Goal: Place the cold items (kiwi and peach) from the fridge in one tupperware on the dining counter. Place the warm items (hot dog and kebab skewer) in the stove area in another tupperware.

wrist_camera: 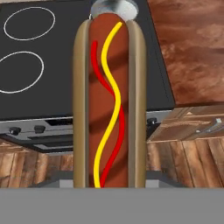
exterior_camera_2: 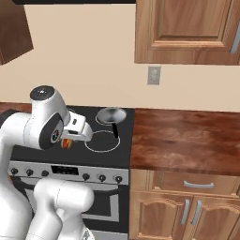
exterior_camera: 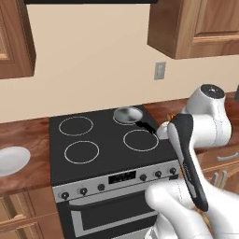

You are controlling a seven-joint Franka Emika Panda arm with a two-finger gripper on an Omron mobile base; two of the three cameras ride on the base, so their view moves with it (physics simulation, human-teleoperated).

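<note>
Gripper (wrist_camera: 109, 186) clamped on hot dog (wrist_camera: 109, 100), raised above the stove area (exterior_camera: 107, 144).

The jaws pinch the hot dog between them at its near end; the bun runs lengthwise away from the hand, with red and yellow sauce lines on the sausage. Below it lies the black cooktop, with a small steel pan (exterior_camera: 128, 115) on the rear right burner and reddish wood countertop (exterior_camera_2: 183, 140) alongside.

The white arm rises from the base, bends at a dark elbow, and reaches forward. Its tool (exterior_camera_2: 67, 143) hangs low under the wrist, closed on a hot dog (wrist_camera: 109, 100) that sticks straight out from the fingers.
</note>
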